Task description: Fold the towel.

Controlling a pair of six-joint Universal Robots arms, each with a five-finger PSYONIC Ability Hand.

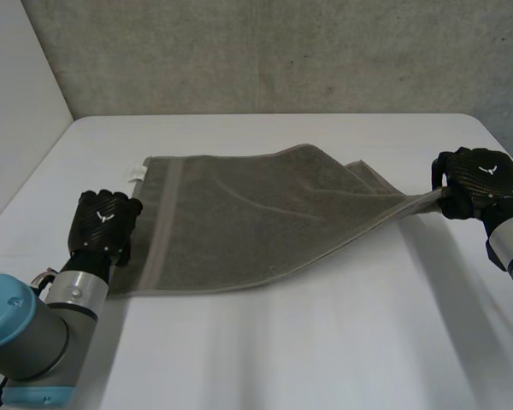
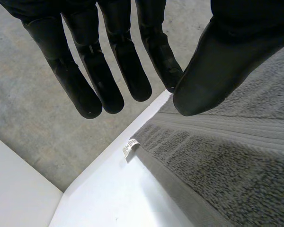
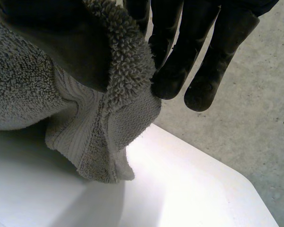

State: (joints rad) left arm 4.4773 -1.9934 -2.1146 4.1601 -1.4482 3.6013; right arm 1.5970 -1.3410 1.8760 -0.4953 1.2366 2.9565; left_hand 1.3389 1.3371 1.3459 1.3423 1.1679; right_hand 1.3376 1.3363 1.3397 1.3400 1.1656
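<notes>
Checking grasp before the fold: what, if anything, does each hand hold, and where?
The right hand pinches the towel by a corner; the left hand, open, holds nothing.

Grey terry towel [image 1: 239, 222] with ribbed band near its left edge, spread across mid-frame, left part lying flat, right corner lifted and drawn taut toward the right; small white label [image 1: 137, 173] at upper-left corner

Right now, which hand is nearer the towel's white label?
Left. The left hand is at the edge of the towel, beside the label; the right hand pinches the far corner, across the whole cloth.
</notes>
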